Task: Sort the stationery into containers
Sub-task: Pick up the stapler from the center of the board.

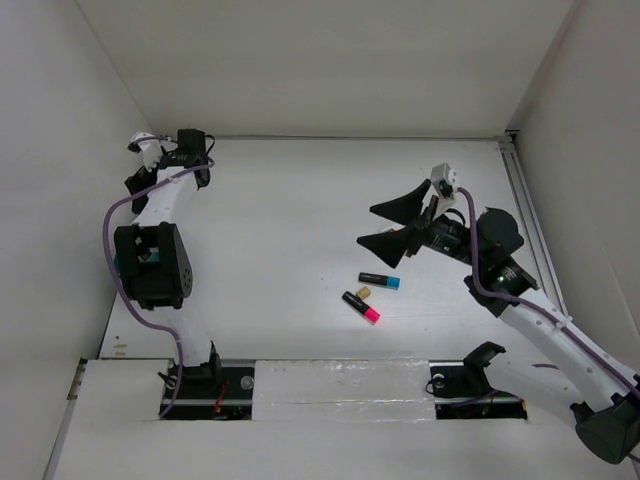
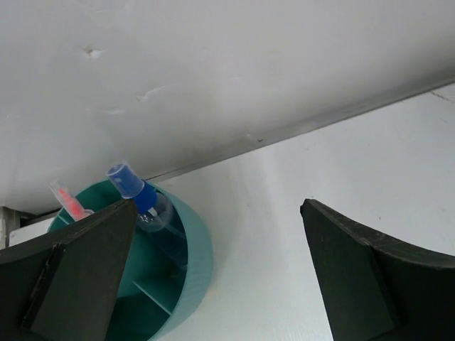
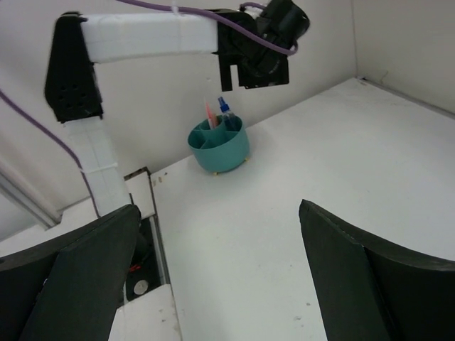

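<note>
Teal round plastic organizer with inner dividers (image 3: 219, 145): stands at the far left of the white counter (image 1: 290, 200), off to one side of the left jaws.
Organizer contents: thin pink pen (image 2: 67, 199) and clear blue-capped pen (image 2: 138, 192), upright, leaning on the rim.
Left jaws: spread, empty, off to the side of the organizer.
Right jaws: spread, empty, poised near the unsorted items.
Outstanding: black blue-ended marker (image 1: 380, 281), black pink-ended marker (image 1: 361, 307) and tan bit (image 1: 363, 292), lying mid-counter.
</note>
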`<action>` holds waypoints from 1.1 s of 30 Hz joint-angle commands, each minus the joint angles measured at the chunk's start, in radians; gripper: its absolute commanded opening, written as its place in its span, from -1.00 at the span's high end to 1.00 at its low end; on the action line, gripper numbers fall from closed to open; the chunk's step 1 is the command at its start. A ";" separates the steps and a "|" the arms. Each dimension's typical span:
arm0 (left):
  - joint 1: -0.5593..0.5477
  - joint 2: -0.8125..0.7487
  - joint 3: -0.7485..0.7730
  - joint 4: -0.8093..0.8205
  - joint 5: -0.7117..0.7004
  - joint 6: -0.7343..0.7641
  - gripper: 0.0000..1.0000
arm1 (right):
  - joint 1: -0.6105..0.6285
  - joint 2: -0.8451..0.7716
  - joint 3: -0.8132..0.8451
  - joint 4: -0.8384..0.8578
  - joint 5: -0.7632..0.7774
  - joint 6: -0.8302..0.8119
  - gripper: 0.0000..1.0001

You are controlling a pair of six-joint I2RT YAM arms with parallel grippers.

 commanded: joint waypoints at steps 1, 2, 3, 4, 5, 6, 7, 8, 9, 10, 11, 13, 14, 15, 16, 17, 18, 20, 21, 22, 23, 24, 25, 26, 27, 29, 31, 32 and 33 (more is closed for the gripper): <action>-0.006 -0.071 0.015 0.074 0.058 0.142 -0.99 | 0.009 0.020 0.070 -0.081 0.125 -0.031 -0.99; -0.015 -0.089 0.006 0.129 0.101 0.183 -0.99 | 0.009 0.030 0.091 -0.109 0.158 -0.031 -0.99; -0.015 -0.109 0.006 0.151 0.144 0.217 -0.99 | 0.009 0.053 0.103 -0.172 0.192 -0.040 -0.99; -0.047 -0.152 -0.004 0.163 0.207 0.240 -0.99 | 0.009 0.064 0.116 -0.210 0.277 -0.040 -0.99; -0.068 -0.175 -0.004 0.175 0.208 0.271 -0.99 | 0.018 0.075 0.129 -0.250 0.328 -0.040 -0.99; -0.098 -0.200 -0.017 0.204 0.195 0.283 -0.99 | 0.018 0.087 0.160 -0.290 0.383 -0.040 -0.99; -0.130 -0.224 -0.017 0.223 0.180 0.302 -0.99 | 0.018 0.119 0.184 -0.407 0.449 -0.013 -0.99; -0.201 -0.281 -0.043 0.241 0.169 0.320 -0.99 | 0.018 0.142 0.211 -0.474 0.577 0.002 -0.99; -0.237 -0.313 -0.056 0.272 0.169 0.329 -0.99 | 0.018 0.165 0.261 -0.534 0.622 0.012 -0.99; -0.275 -0.347 -0.074 0.289 0.169 0.339 -0.99 | 0.006 0.211 0.284 -0.648 0.672 0.042 -0.99; -0.347 -0.422 -0.121 0.303 0.251 0.351 -0.99 | 0.006 0.228 0.300 -0.690 0.745 0.064 -0.99; -0.400 -0.500 -0.166 0.388 0.383 0.415 -0.99 | -0.033 0.253 0.300 -0.735 0.790 0.104 -0.99; -0.421 -0.529 -0.166 0.389 0.480 0.415 -0.99 | -0.042 0.271 0.286 -0.735 0.799 0.116 -0.99; -0.421 -0.574 -0.166 0.389 0.546 0.400 -0.99 | -0.053 0.284 0.286 -0.747 0.825 0.128 -0.99; -0.421 -0.589 -0.177 0.370 0.592 0.386 -0.99 | -0.066 0.296 0.286 -0.761 0.847 0.153 -0.99; -0.421 -0.600 -0.186 0.370 0.621 0.386 -0.99 | -0.067 0.320 0.286 -0.773 0.862 0.182 -0.99; -0.431 -0.609 -0.200 0.361 0.661 0.356 -0.99 | -0.076 0.334 0.286 -0.774 0.874 0.191 -0.99; -0.431 -0.620 -0.235 0.361 0.727 0.356 -0.99 | -0.076 0.360 0.286 -0.774 0.908 0.211 -0.99; -0.431 -0.620 -0.235 0.350 0.773 0.356 -0.99 | -0.076 0.389 0.286 -0.774 0.917 0.225 -0.99; -0.431 -0.610 -0.250 0.350 0.843 0.372 -0.99 | -0.076 0.405 0.297 -0.774 0.927 0.225 -0.99; -0.431 -0.600 -0.251 0.317 0.853 0.357 -0.99 | -0.088 0.423 0.315 -0.789 0.927 0.242 -0.99; -0.431 -0.590 -0.240 0.295 0.853 0.342 -0.99 | -0.088 0.457 0.315 -0.804 0.936 0.281 -0.99; -0.431 -0.579 -0.229 0.283 0.853 0.342 -0.99 | -0.088 0.469 0.324 -0.804 0.945 0.297 -0.99; -0.431 -0.579 -0.229 0.283 0.869 0.342 -0.99 | -0.088 0.480 0.324 -0.804 0.945 0.314 -0.99; -0.431 -0.589 -0.229 0.292 0.882 0.342 -0.99 | -0.088 0.491 0.315 -0.804 0.957 0.335 -0.99; -0.431 -0.590 -0.217 0.292 0.951 0.342 -0.99 | -0.088 0.515 0.315 -0.804 0.992 0.418 -0.99; -0.431 -0.590 -0.217 0.292 0.970 0.353 -0.99 | -0.097 0.527 0.292 -0.794 1.022 0.502 -0.99; -0.431 -0.590 -0.217 0.292 0.970 0.365 -0.99 | -0.097 0.540 0.292 -0.763 1.022 0.513 -0.99; -0.431 -0.590 -0.217 0.292 0.970 0.365 -0.99 | -0.106 0.550 0.292 -0.748 1.022 0.513 -0.99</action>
